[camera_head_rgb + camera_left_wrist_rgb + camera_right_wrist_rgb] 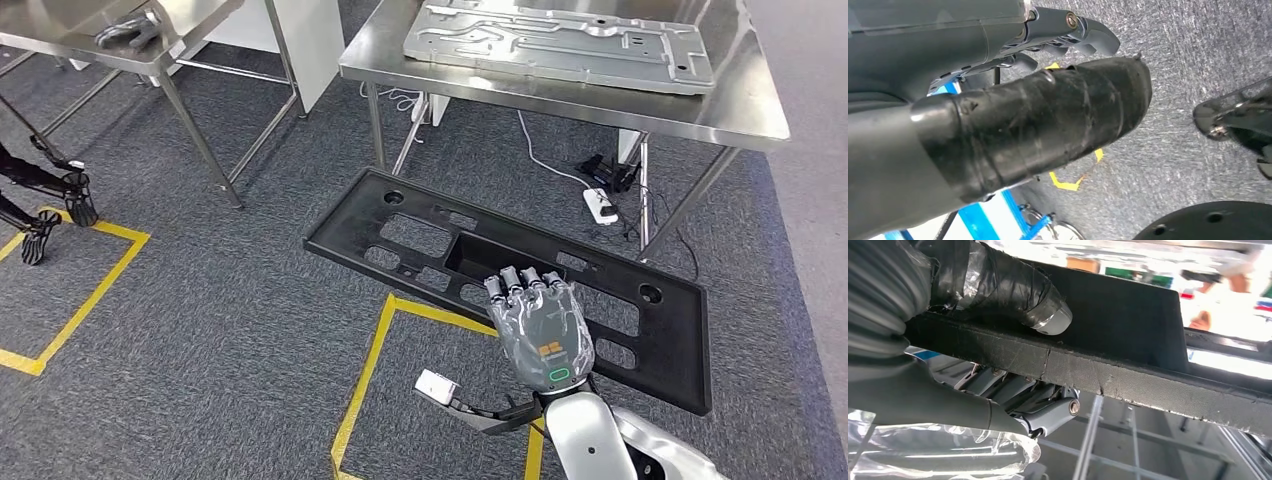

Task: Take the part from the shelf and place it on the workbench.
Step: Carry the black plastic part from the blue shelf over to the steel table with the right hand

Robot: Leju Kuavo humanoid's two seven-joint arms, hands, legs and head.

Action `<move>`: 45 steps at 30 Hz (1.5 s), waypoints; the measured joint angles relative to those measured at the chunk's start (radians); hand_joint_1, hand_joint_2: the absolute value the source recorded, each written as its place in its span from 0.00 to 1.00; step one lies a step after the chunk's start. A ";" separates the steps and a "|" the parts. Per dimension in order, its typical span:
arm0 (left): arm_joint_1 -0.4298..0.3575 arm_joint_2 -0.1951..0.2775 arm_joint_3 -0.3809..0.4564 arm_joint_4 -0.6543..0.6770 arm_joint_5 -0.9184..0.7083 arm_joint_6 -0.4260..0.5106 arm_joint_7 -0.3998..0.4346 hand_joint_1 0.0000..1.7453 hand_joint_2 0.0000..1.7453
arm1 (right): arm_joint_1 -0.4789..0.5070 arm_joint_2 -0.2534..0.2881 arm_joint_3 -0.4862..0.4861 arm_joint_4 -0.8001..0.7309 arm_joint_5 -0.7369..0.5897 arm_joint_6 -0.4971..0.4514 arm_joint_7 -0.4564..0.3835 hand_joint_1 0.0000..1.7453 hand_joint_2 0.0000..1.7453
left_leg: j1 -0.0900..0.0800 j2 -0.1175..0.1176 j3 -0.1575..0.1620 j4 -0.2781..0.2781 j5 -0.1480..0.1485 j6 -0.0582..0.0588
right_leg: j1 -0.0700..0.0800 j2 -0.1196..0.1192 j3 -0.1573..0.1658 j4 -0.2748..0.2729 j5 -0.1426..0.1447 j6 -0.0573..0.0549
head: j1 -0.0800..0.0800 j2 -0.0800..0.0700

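Observation:
The part [345, 232] is a long black plastic panel with several cutouts, held flat above the grey carpet in the head view. My right hand [540, 325] grips its near long edge from the side. In the right wrist view the taped thumb [1013, 290] presses on one face of the part [1128, 380] and the fingers [1043, 407] curl under the other face. The steel workbench [600, 108] stands just beyond the part. My left hand [1048, 115] hangs over the carpet, holding nothing, fingers apart from the thumb.
A large grey metal plate [560, 45] covers much of the workbench top. A power strip with cables [598, 205] lies under it. A second steel table [60, 42] stands at the far left. Yellow tape squares [390, 340] mark the carpet.

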 joint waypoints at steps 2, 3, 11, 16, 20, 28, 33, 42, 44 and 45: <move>0.000 0.001 -0.004 0.000 -0.013 0.001 0.002 0.00 0.00 | 0.011 -0.015 -0.013 -0.025 0.000 0.015 0.004 1.00 1.00 | 0.000 -0.004 0.055 -0.125 0.072 0.006 | -0.001 0.016 -0.001 0.009 -0.005 0.004 | 0.000 0.000; -0.002 0.001 -0.008 0.000 -0.022 0.002 0.005 0.00 0.00 | 0.016 -0.024 -0.022 -0.040 -0.001 0.024 0.007 1.00 1.00 | -0.002 -0.008 0.083 -0.186 0.096 0.009 | 0.001 0.023 -0.002 0.015 -0.008 0.008 | 0.000 0.000; -0.009 -0.001 -0.055 0.000 -0.087 0.012 0.017 0.00 0.00 | 0.030 -0.098 -0.110 -0.157 -0.040 0.086 0.015 1.00 1.00 | -0.011 -0.017 0.107 -0.251 0.115 0.028 | 0.002 0.023 -0.006 0.017 -0.010 0.002 | 0.002 0.000; -0.010 -0.005 -0.082 0.000 -0.099 0.028 -0.011 0.00 0.00 | 0.015 -0.120 -0.142 -0.200 -0.047 0.085 0.015 1.00 1.00 | -0.013 -0.018 0.105 -0.251 0.115 0.035 | 0.001 0.022 -0.003 0.011 -0.007 0.010 | 0.002 0.000; -0.011 -0.009 -0.098 0.000 -0.099 0.035 -0.031 0.00 0.00 | 0.005 -0.131 -0.151 -0.219 -0.047 0.081 0.015 1.00 1.00 | -0.015 -0.018 0.105 -0.251 0.115 0.038 | -0.001 0.022 -0.003 0.009 -0.007 0.024 | 0.002 0.000; -0.013 -0.014 -0.121 0.000 -0.094 0.031 -0.017 0.00 0.00 | -0.001 -0.144 -0.157 -0.243 -0.037 0.064 0.015 1.00 1.00 | -0.015 -0.019 0.106 -0.253 0.114 0.038 | -0.003 0.021 -0.004 0.009 -0.009 0.034 | 0.001 0.000; -0.013 -0.016 -0.126 0.000 -0.091 0.029 -0.008 0.00 0.00 | -0.001 -0.149 -0.157 -0.253 -0.035 0.068 0.015 1.00 1.00 | -0.015 -0.019 0.108 -0.255 0.114 0.038 | -0.002 0.021 -0.004 0.010 -0.009 0.034 | 0.001 0.000; -0.013 -0.016 -0.136 0.000 -0.087 0.029 -0.003 0.00 0.00 | -0.001 -0.160 -0.157 -0.268 -0.020 0.104 0.015 1.00 1.00 | -0.015 -0.019 0.108 -0.257 0.115 0.038 | -0.002 0.021 -0.004 0.010 -0.009 0.034 | 0.001 0.000; -0.014 -0.016 -0.138 0.000 -0.087 0.030 -0.003 0.00 0.00 | -0.001 -0.161 -0.157 -0.270 -0.019 0.109 0.015 1.00 1.00 | -0.015 -0.019 0.108 -0.257 0.115 0.038 | -0.002 0.021 -0.004 0.010 -0.009 0.034 | 0.001 0.000; -0.014 -0.016 -0.140 0.000 -0.087 0.030 -0.003 0.00 0.00 | -0.001 -0.162 -0.157 -0.272 -0.018 0.110 0.015 1.00 1.00 | -0.015 -0.019 0.108 -0.257 0.115 0.038 | -0.002 0.021 -0.004 0.010 -0.009 0.034 | 0.001 0.000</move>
